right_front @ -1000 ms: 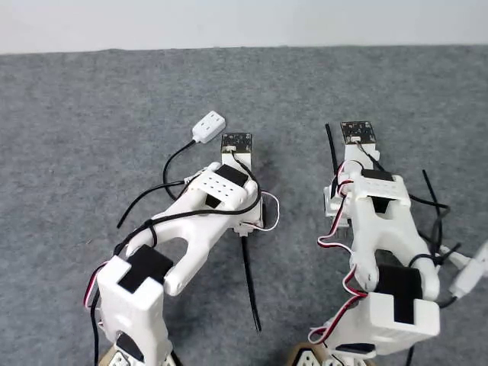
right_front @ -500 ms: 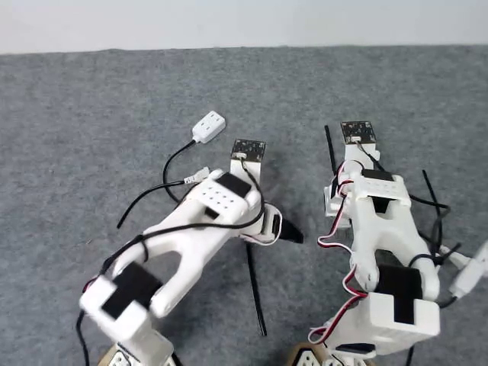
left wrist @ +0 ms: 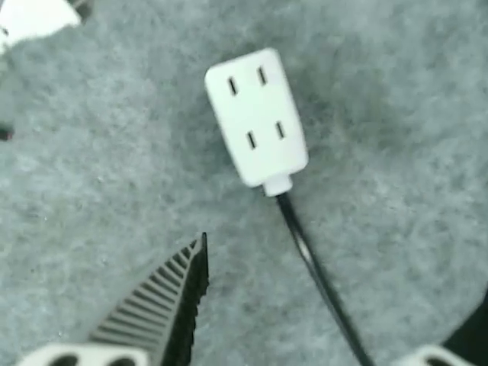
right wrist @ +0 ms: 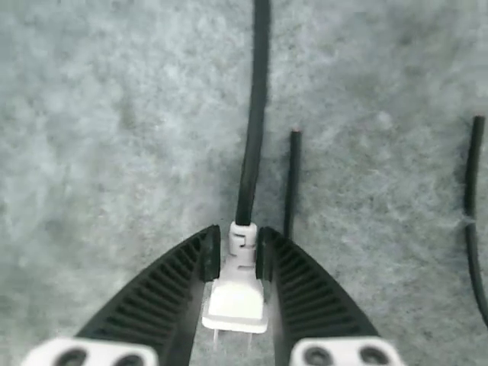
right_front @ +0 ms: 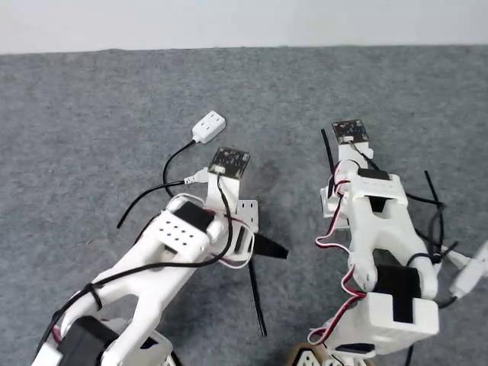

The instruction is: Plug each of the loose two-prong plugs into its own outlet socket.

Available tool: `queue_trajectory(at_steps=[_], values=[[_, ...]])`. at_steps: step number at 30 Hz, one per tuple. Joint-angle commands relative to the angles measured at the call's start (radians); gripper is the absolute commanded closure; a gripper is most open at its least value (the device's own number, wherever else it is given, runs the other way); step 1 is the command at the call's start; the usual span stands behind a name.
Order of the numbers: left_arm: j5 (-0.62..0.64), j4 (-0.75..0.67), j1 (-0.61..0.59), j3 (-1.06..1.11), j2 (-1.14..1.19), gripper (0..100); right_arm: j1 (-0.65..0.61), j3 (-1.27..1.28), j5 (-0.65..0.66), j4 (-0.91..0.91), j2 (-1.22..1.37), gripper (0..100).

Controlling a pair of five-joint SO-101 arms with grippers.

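A white outlet block (right_front: 209, 126) lies on the grey mat, its black cord curling toward the arms. In the left wrist view another outlet block (left wrist: 255, 114) shows two pairs of slots, all empty. My left gripper (left wrist: 335, 293) hangs open above the mat short of the block, holding nothing; the high view shows its black finger (right_front: 268, 247) splayed out. A small white plug (right_front: 198, 177) lies by the left arm's wrist. My right gripper (right wrist: 238, 236) is shut on a white two-prong plug (right wrist: 235, 293), prongs pointing back toward the wrist and its cord (right wrist: 256, 114) running away.
A loose black cable (right_front: 254, 293) lies between the arms. Thin black cable ends (right wrist: 292, 175) sit beside the held plug. More cables and a white connector (right_front: 467, 276) crowd the right arm's outer side. The mat's far edge is bare grey felt.
The left arm has swung back and to the left, and its gripper has opened wider. The right arm shifted slightly left, still holding its plug.
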Motion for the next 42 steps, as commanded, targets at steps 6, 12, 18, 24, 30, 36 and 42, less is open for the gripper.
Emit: queue_trajectory(at_steps=[6, 12, 18, 24, 30, 36, 42], values=[[-0.032, -0.032, -0.071, 0.035, -0.048, 50, -0.010, -0.299, 0.015, 0.216, 0.194, 92.7], [-0.078, -0.051, -0.114, 0.042, -0.041, 50, -0.007, -0.379, 0.014, 0.268, 0.257, 99.5], [-0.114, -0.046, -0.109, 0.064, -0.048, 53, 0.016, -0.379, 0.005, 0.266, 0.252, 99.0], [-0.265, -0.028, -0.107, 0.050, -0.049, 85, 0.018, -0.331, -0.031, 0.269, 0.102, 99.0], [-0.365, -0.026, -0.117, 0.035, -0.049, 99, -0.033, -0.183, -0.037, 0.277, -0.197, 99.0], [-0.545, -0.025, -0.264, 0.022, -0.072, 99, -0.171, -0.054, -0.037, 0.360, -0.572, 99.1], [-0.592, -0.060, -0.362, 0.061, -0.086, 99, -0.395, -0.028, -0.037, 0.490, -0.826, 99.1]])
